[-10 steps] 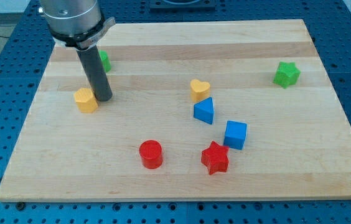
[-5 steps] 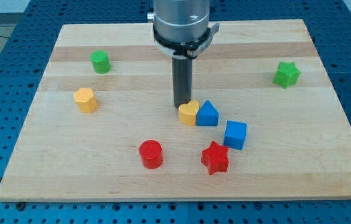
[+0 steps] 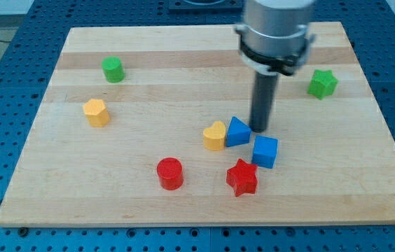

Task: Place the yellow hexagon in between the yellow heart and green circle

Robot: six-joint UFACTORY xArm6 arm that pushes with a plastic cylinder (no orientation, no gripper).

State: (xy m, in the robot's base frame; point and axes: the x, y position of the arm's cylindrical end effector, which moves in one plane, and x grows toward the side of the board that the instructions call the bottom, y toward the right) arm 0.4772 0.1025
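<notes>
The yellow hexagon (image 3: pixel 96 112) sits at the view's left. The green circle (image 3: pixel 113 69) lies above it, near the top left. The yellow heart (image 3: pixel 214 135) is near the middle, touching the blue triangle (image 3: pixel 237 131) on its right. My tip (image 3: pixel 259 129) stands just right of the blue triangle and above the blue cube (image 3: pixel 265 151), far to the right of the hexagon.
A red circle (image 3: pixel 170 173) lies below the middle. A red star (image 3: pixel 242 177) sits below the blue cube. A green star (image 3: pixel 322 83) lies at the right. The wooden board (image 3: pixel 183 49) rests on a blue perforated table.
My tip went from beside the yellow hexagon to the yellow heart, pushed the heart down against the blue triangle, then moved right to the triangle's other side.
</notes>
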